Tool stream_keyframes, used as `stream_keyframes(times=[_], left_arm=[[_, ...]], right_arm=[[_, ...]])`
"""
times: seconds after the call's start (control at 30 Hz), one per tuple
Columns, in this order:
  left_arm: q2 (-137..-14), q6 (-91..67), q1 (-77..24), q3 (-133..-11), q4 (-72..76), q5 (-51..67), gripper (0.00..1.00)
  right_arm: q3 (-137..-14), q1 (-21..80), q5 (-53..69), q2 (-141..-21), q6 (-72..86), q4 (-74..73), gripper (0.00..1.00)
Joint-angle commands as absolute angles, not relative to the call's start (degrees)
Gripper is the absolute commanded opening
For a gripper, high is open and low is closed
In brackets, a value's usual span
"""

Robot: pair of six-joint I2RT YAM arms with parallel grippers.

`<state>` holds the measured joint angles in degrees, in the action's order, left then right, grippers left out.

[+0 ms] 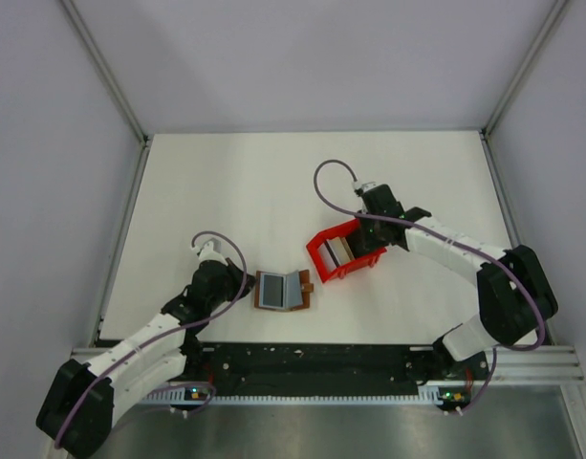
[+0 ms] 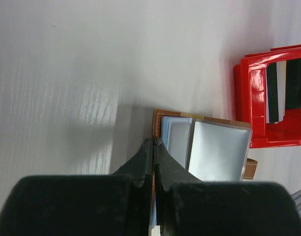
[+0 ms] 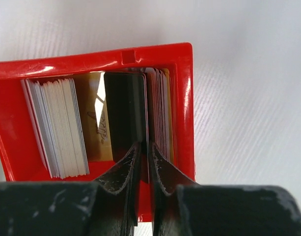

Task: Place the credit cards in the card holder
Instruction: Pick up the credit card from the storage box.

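On the white counter [image 1: 216, 191], items listed by descending size. Left arm [image 1: 140, 349]: black and white, reaching from the near-left corner toward the middle. Right arm [image 1: 465, 253]: same build, bent at the right side and reaching inward to the centre. Red bin [image 1: 323, 258]: plastic, open-topped, near the middle of the counter, right of and just beyond the card holder, apart from it; its rim [image 3: 91, 61] fills the right wrist view. Card holder [image 1: 281, 290]: brown, lying open and flat on the counter with grey pockets [image 2: 216, 152] facing up, left of the bin. Left end effector [image 1: 240, 280]: fingers pinched together on the left edge of the card holder's brown cover, seen closely in the left wrist view [image 2: 153, 147]. Right end effector [image 1: 364, 234]: lowered into the bin, fingers closed on a dark card [image 3: 123, 105] that stands on edge; the grip point [image 3: 143, 147] is at that card's near edge. Credit cards [image 3: 57, 128]: all inside the bin, on edge; a pale stack at the left, a tan-gold card [image 3: 94, 128] beside the dark one, a further thin stack [image 3: 160, 108] against the right wall. Closing tab [image 1: 309, 286]: small, brown, projecting from the card holder's right edge toward the bin.
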<state>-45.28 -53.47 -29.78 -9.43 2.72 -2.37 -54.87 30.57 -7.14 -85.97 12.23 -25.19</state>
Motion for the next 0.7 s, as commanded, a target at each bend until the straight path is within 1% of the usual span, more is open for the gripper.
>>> stream_keyframes(times=[0.0,0.33,0.53,0.67], left_arm=[[-45.61,-53.35,-29.88,-9.40,5.62,-2.29,0.00],[-45.88,-53.53,-29.88,-9.14,5.98,-2.37,0.00],[-46.05,-53.53,-29.79,-9.40,6.15,-2.29,0.00],[-46.23,-53.35,-29.80,-9.58,6.15,-2.29,0.00]], right_arm=[[-56.08,30.24,-0.62,-84.55,13.36,-23.21,0.08],[-54.84,30.23,7.81,-84.81,15.03,-19.78,0.09],[-54.93,30.32,9.84,-86.22,16.26,-18.37,0.16],[-55.63,30.24,10.63,-88.06,16.26,-18.19,0.17]])
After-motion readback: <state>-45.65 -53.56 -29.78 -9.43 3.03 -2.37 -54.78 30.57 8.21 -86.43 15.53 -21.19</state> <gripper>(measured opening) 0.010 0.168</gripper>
